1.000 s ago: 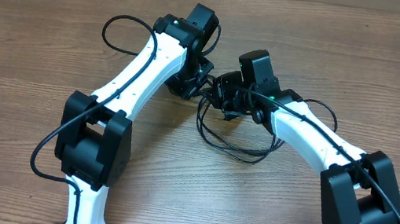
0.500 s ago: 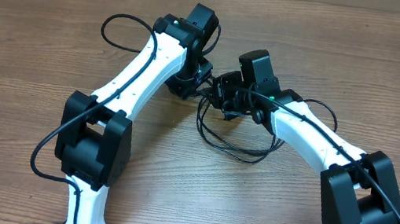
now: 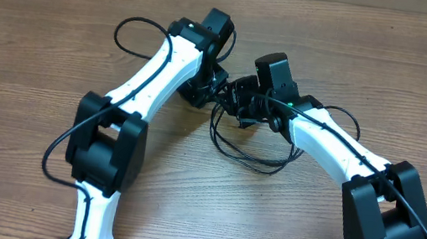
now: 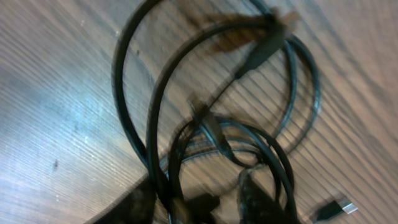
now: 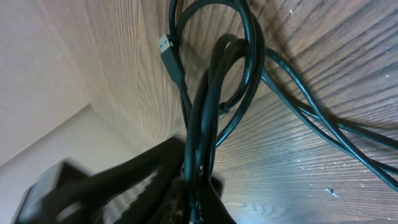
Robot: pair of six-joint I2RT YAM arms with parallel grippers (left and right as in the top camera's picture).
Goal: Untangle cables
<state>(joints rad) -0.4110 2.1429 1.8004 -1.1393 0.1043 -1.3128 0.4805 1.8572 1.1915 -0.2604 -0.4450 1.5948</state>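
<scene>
Brown wood-grain table point(image 3: 34, 16) under both arms, bare apart from one dark knot near the middle. There, the cables point(image 3: 253, 152): thin black loops spilling from the meeting point of the wrists back toward the robot's base. Left gripper point(image 3: 215, 86) and right gripper point(image 3: 234, 104) just beside each other over the far end of the tangle, nearly touching.

From the right wrist camera: right gripper point(image 5: 194, 193) clamped on a bunch of several strands. Cables point(image 5: 214, 93) rising straight out of the fingers, then splitting into one tight loop and wider curves that sweep off to the right. Blue-tipped plug point(image 5: 165, 45) free on the wood, just left of the bunch and beyond the fingertips.

From the left wrist camera, blurred: left gripper point(image 4: 199, 208) low at the frame edge, fingers point(image 4: 134, 208) apart. Seems to straddle two or three strands without pinching them, though hard to be sure. Cables point(image 4: 155, 118) fanning away from the fingers in overlapping loops, long axis slanting up and to the right. Silver-tipped plug point(image 4: 339, 205) loose at the lower right, near the right-hand finger.

Judging from this, best to treat the right-held bunch as the anchor and let the left side do the pulling. Nearest free end for the left: the silver-tipped plug. Likely snag: overlapping loops tightening if drawn along the bunch, not across it.
</scene>
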